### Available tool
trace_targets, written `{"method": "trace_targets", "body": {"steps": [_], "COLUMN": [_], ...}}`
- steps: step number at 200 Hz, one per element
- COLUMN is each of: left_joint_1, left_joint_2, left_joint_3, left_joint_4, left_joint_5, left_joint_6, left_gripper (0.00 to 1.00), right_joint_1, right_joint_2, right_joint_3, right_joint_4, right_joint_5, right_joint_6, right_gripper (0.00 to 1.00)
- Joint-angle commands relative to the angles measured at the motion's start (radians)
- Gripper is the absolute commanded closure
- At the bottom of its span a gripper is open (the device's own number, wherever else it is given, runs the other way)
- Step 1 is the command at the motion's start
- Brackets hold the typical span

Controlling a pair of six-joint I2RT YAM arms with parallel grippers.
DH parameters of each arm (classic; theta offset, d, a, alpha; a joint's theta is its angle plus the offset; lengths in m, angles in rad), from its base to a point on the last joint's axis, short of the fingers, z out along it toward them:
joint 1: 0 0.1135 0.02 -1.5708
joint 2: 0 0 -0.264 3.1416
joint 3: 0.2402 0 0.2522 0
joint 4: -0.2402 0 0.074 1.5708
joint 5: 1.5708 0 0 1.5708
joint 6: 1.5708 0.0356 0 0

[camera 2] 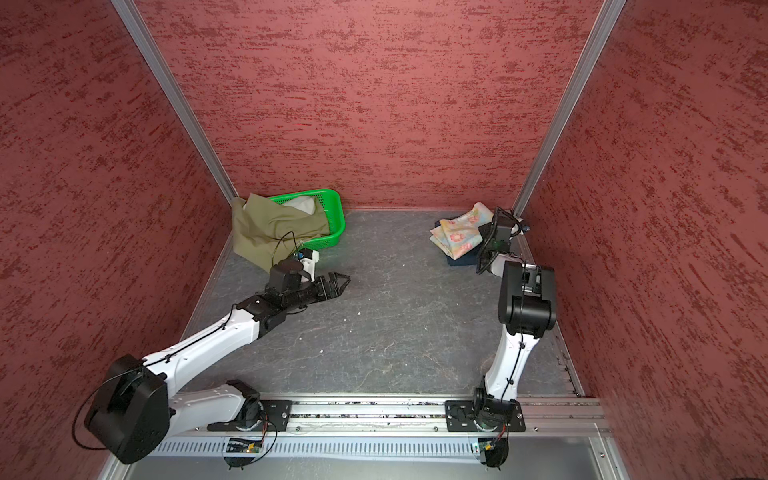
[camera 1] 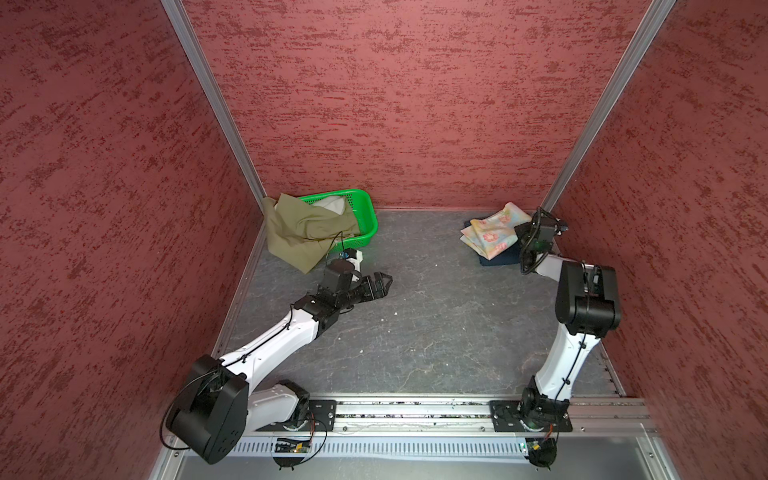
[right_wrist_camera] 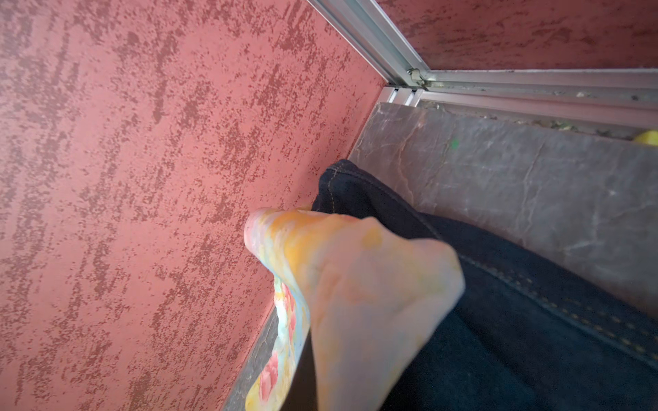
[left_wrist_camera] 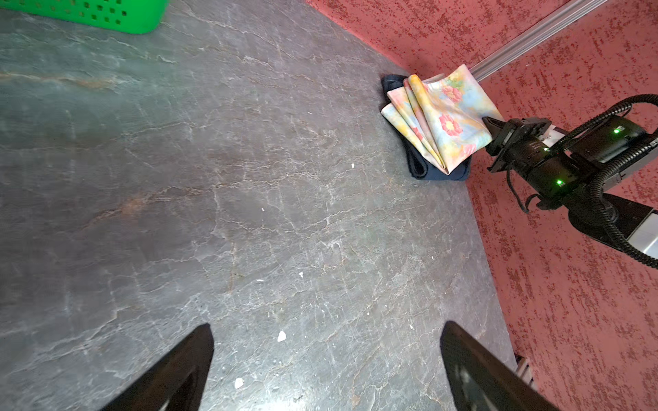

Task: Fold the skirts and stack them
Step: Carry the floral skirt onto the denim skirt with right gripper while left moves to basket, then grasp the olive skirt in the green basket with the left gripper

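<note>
Two of three appear done: the floral skirt (camera 1: 492, 232) lies folded on the denim skirt (camera 1: 498, 259) at 1 o'clock on the table (camera 1: 415, 332), with the right gripper (left_wrist_camera: 487, 121) pinched on its edge. The olive skirt (camera 1: 299, 237) lies unfolded over the green basket (camera 1: 372, 216) at 11 o'clock; the left gripper (camera 1: 386, 286) is spread wide and empty. No legible markings found.

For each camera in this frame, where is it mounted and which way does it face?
Top views: high above the front rail, looking down at the table; left arm and right arm whole, olive skirt draped over basket.
Left wrist: over the table, facing the far right corner; open left gripper shows.
Right wrist: at that corner, facing the wall; floral skirt hides its fingers.
Shared: both wrist views show floral skirt on denim skirt.
</note>
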Motion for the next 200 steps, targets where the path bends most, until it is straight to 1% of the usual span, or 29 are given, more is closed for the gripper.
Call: {"method": "trace_targets", "body": {"steps": [1, 10, 27, 34, 38, 62, 76, 85, 95, 105, 110, 121, 132, 140, 147, 153, 159, 174, 186, 194, 200], "left_joint_1": [0.008, 0.009, 0.017, 0.024, 0.027, 0.073, 0.116, 0.151, 0.189, 0.238, 0.256, 0.284, 0.319, 0.361, 0.393, 0.421, 0.449, 0.534, 0.610, 0.654, 0.684], "left_joint_2": [-0.044, -0.056, -0.074, -0.080, -0.081, -0.067, -0.035, -0.005, 0.039, 0.085, 0.104, 0.147, 0.194, 0.235, 0.260, 0.270, 0.272, 0.258, 0.227, 0.194, 0.168], "left_joint_3": [0.021, 0.045, 0.106, 0.133, 0.149, 0.274, 0.370, 0.429, 0.485, 0.553, 0.584, 0.638, 0.682, 0.715, 0.729, 0.721, 0.702, 0.619, 0.525, 0.447, 0.382], "left_joint_4": [-0.079, -0.120, -0.211, -0.247, -0.270, -0.408, -0.474, -0.516, -0.558, -0.602, -0.615, -0.636, -0.660, -0.692, -0.713, -0.717, -0.712, -0.680, -0.628, -0.561, -0.512], "left_joint_5": [-0.077, -0.105, -0.170, -0.189, -0.204, -0.277, -0.301, -0.329, -0.371, -0.365, -0.369, -0.420, -0.447, -0.417, -0.398, -0.374, -0.344, -0.245, -0.114, -0.040, 0.023], "left_joint_6": [-0.007, -0.003, 0.000, 0.004, 0.003, 0.017, 0.051, 0.081, 0.116, 0.137, 0.150, 0.177, 0.188, 0.174, 0.156, 0.141, 0.122, 0.067, 0.005, -0.039, -0.069], "left_gripper": [0.00, 0.00, 0.00, 0.00, 0.00, 0.00, 0.00, 0.01, 0.00, 0.00, 0.00, 0.00, 0.00, 0.00, 0.01, 0.00, 0.00, 0.00, 0.00, 0.00, 0.00], "right_joint_1": [0.001, 0.001, -0.003, -0.008, -0.010, -0.033, -0.036, -0.037, -0.035, -0.027, -0.020, 0.011, 0.048, 0.084, 0.120, 0.157, 0.195, 0.302, 0.374, 0.411, 0.438], "right_joint_2": [-0.002, 0.000, -0.002, -0.002, -0.003, -0.016, -0.038, -0.061, -0.095, -0.142, -0.170, -0.229, -0.275, -0.307, -0.336, -0.356, -0.368, -0.384, -0.381, -0.375, -0.370], "right_joint_3": [0.048, 0.079, 0.129, 0.156, 0.168, 0.195, 0.194, 0.179, 0.143, 0.092, 0.060, 0.008, -0.036, -0.060, -0.086, -0.109, -0.113, -0.120, -0.115, -0.120, -0.123], "right_joint_4": [-0.100, -0.169, -0.316, -0.396, -0.433, -0.584, -0.658, -0.674, -0.663, -0.623, -0.584, -0.530, -0.469, -0.451, -0.401, -0.367, -0.363, -0.320, -0.311, -0.288, -0.277], "right_joint_5": [0.067, 0.064, 0.077, 0.086, 0.089, 0.091, 0.121, 0.137, 0.150, 0.169, 0.173, 0.214, 0.210, 0.216, 0.191, 0.171, 0.175, 0.149, 0.136, 0.106, 0.105], "right_joint_6": [0.012, -0.012, -0.044, -0.045, -0.048, -0.060, -0.067, -0.076, -0.090, -0.113, -0.142, -0.205, -0.282, -0.315, -0.359, -0.398, -0.421, -0.491, -0.504, -0.510, -0.509], "right_gripper": [0.91, 0.71, 0.20, 0.06, 0.02, 0.01, 0.01, 0.01, 0.01, 0.01, 0.01, 0.01, 0.02, 0.03, 0.03, 0.05, 0.06, 0.07, 0.08, 0.09, 0.10]}}
